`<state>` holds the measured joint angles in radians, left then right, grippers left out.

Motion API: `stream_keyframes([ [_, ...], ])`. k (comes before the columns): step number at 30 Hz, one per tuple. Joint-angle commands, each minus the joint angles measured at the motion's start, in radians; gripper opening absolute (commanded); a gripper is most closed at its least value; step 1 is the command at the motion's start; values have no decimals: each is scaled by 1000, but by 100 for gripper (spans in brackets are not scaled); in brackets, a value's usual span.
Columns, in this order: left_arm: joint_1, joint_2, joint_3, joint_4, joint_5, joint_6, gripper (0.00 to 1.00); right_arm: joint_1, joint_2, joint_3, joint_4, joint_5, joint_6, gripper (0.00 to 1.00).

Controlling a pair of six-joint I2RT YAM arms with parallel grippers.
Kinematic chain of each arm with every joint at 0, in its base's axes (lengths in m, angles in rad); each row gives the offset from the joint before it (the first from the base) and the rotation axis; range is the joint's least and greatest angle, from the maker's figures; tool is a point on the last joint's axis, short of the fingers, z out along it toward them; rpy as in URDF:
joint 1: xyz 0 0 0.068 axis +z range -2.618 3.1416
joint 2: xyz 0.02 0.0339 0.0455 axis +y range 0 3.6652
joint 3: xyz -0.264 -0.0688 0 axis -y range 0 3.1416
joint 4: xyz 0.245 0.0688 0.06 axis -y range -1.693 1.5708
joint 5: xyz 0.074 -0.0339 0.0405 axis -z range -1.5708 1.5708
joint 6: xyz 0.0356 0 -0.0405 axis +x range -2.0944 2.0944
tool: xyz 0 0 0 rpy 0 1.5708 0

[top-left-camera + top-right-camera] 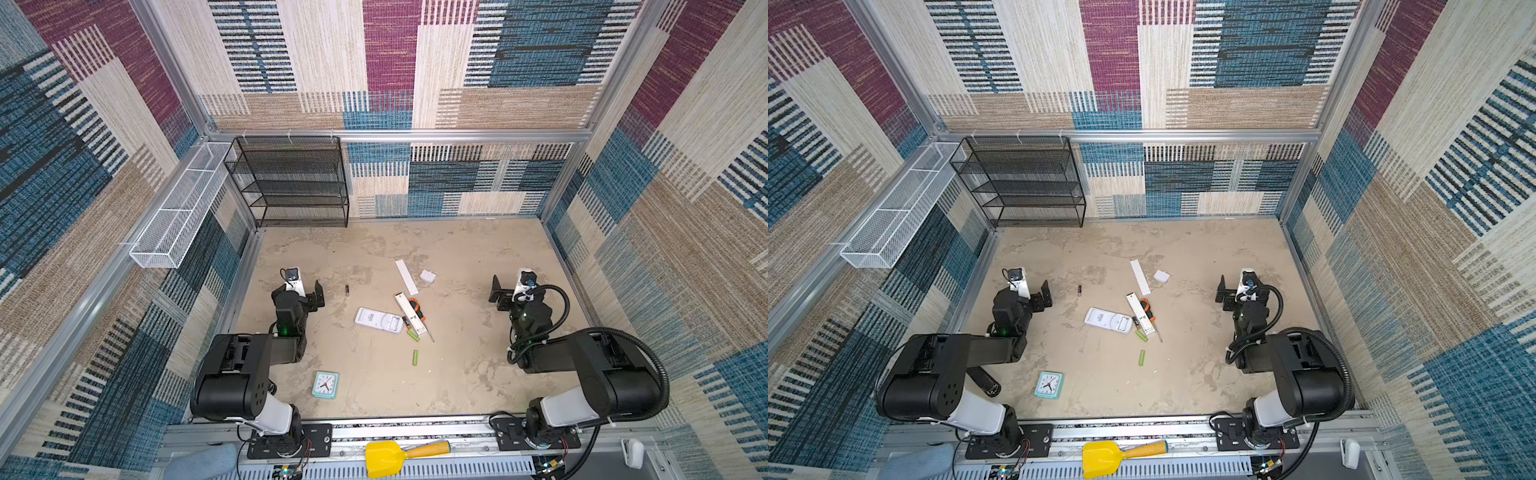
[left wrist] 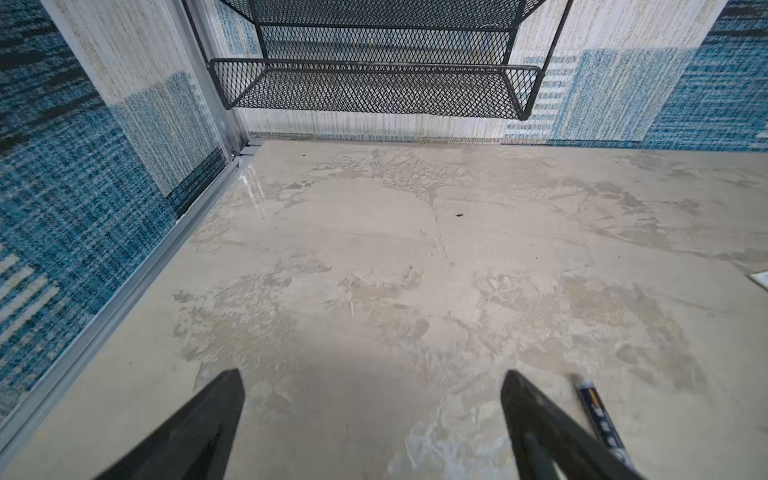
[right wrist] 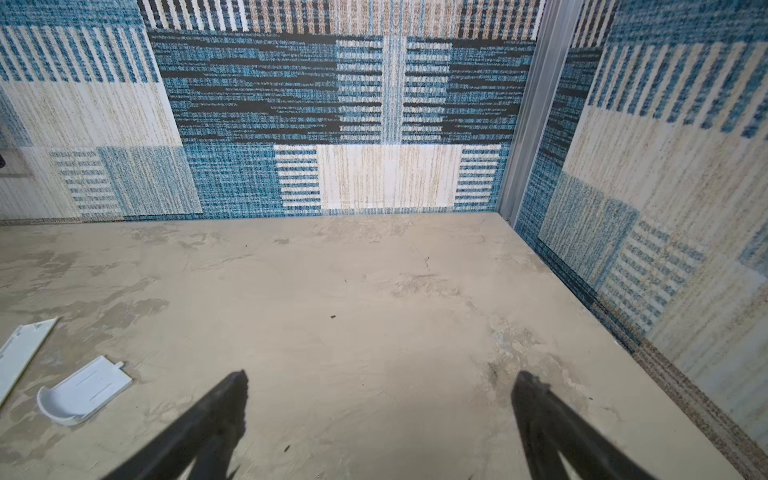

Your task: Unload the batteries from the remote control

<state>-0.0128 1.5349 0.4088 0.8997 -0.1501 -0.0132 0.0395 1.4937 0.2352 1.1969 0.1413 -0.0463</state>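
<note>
Both arms are hanging back at the sides of the frame. The left gripper (image 1: pixel 316 296) at middle left and the right gripper (image 1: pixel 498 296) at middle right are each standing with jaws spread wide and gripping nothing, over a bare tabletop (image 1: pixel 457 374). The unloading is looking nearly done to me. One dark battery (image 1: pixel 346 290) is lying alone just right of the left gripper, and two green batteries (image 1: pixel 413 336) (image 1: pixel 414 358) are lying loose below centre. The upper one is sitting close to the foot of the slim remote (image 1: pixel 411 313). A second dark battery (image 1: pixel 405 322) is sitting between that remote and the wide remote (image 1: pixel 379 321), but I cannot tell whether it is seated in a compartment or lying free. Any next move is calling for a close look there. If it is lodged, a narrow pinch across its length is needed, taking care with the orange-handled screwdriver (image 1: pixel 417 309) that is lying against the slim remote. The batteries are smooth little cylinders and are likely to roll on this glossy, mottled beige surface. The remotes are flat white plastic slabs. Their detached covers, a long strip (image 1: pixel 406 277) and a small curved-edged tab (image 1: pixel 428 276), are lying above centre, thin and light.
</note>
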Motion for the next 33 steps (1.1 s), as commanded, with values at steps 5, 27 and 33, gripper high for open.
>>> stream_keyframes([
  [5,10,1,11,-73,25,12,99,-39,46,-38,114,-76,46,100],
  [27,11,4,16,-84,29,10,99,-39,40,-37,104,-76,45,100],
  [33,11,5,18,-83,29,13,99,-39,40,-37,104,-75,45,100],
])
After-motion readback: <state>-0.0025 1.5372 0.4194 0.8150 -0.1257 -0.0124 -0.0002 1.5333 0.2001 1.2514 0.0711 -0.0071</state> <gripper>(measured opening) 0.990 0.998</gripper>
